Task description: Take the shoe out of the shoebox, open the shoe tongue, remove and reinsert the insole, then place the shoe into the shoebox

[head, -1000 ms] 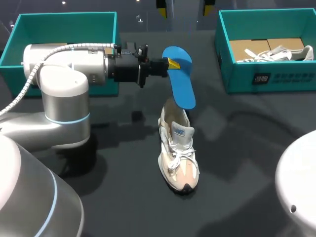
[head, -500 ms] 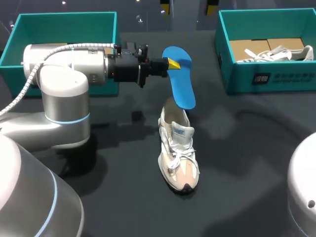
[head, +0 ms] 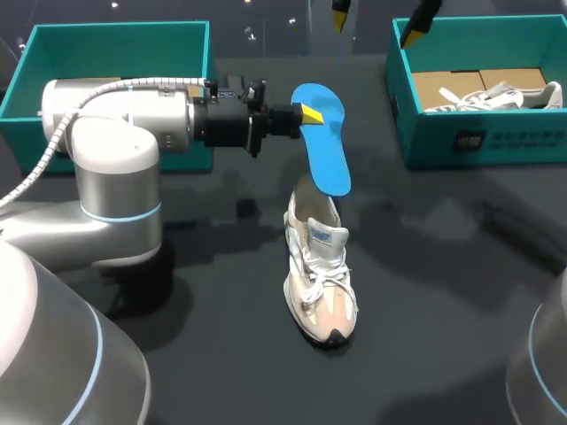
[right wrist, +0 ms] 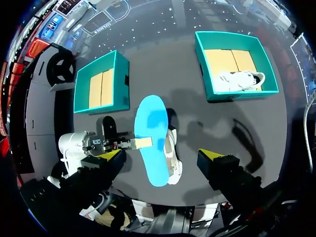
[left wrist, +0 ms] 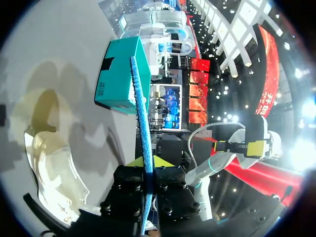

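At the far left, the teal left shoebox (head: 18, 84) is sitting with no shoe in it. The left gripper (head: 306, 113) is pinching the blue insole (head: 326, 150) by one long edge near its far end, fingers closed flat on it. It is holding the insole about level, high above the shoe (head: 321, 266), which is standing on the table. The insole is looking thin, light and bendy — likely to buckle if pushed, so a mid-length hold should be steering it better. The right gripper (head: 378, 19) is hanging high, spread wide, holding nothing — beside the right shoebox (head: 478, 137).
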Controlling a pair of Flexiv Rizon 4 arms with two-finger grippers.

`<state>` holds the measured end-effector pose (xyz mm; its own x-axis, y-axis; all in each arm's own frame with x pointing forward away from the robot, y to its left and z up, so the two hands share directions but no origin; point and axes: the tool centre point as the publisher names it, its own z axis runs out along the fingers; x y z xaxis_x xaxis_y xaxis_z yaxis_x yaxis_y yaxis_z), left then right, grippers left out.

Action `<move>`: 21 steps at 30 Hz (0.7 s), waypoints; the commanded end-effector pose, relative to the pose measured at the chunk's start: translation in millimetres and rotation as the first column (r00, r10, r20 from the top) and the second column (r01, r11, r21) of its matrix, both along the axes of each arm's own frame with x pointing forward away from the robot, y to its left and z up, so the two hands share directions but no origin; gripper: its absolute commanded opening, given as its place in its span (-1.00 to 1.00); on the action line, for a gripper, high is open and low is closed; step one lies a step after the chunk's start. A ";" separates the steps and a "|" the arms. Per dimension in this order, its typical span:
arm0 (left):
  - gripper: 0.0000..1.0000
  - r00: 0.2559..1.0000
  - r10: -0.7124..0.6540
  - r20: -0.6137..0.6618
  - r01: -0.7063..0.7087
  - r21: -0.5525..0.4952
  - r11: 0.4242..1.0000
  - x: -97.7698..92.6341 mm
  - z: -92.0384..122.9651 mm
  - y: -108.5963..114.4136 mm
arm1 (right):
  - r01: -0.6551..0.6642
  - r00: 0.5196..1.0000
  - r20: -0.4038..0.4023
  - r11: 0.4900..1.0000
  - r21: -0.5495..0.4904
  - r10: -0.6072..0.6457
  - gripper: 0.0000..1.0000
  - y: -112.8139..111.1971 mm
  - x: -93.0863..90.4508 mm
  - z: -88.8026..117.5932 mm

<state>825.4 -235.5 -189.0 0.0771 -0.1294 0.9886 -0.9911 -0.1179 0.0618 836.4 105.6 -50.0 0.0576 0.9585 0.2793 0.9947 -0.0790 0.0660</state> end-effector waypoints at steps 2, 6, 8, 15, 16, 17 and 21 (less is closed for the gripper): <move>-1.00 1.000 0.001 0.000 -0.001 0.001 1.000 -0.1 -0.4 -0.8 | -0.012 1.000 0.017 0.941 0.337 0.006 1.00 -14.6 -2.9 -11.7; -1.00 1.000 0.001 0.000 -0.001 0.001 1.000 -0.1 -0.4 -0.8 | -0.005 1.000 0.010 0.907 0.422 0.002 1.00 -19.4 -3.2 -21.1; -1.00 1.000 0.001 0.000 -0.001 0.001 1.000 -0.1 -0.4 -0.8 | -0.006 1.000 0.009 0.892 0.451 0.002 1.00 -21.0 -3.3 -25.6; -1.00 1.000 0.001 0.000 -0.001 0.001 1.000 -0.1 -0.4 -0.8 | 0.004 1.000 0.008 0.837 0.547 -0.010 1.00 -24.2 -3.5 -38.6; -1.00 1.000 0.001 0.000 -0.001 0.001 1.000 -0.1 -0.4 -0.8 | 0.005 1.000 0.011 0.825 0.565 -0.013 1.00 -25.2 -4.0 -40.9; -1.00 1.000 0.001 0.000 -0.001 0.001 1.000 -0.1 -0.4 -0.8 | 0.011 1.000 0.008 0.817 0.576 -0.019 1.00 -26.0 -4.6 -43.1; -1.00 1.000 0.001 0.000 -0.001 0.001 1.000 -0.1 -0.4 -0.8 | 0.029 0.999 -0.003 0.779 0.626 -0.034 1.00 -27.7 -6.3 -53.5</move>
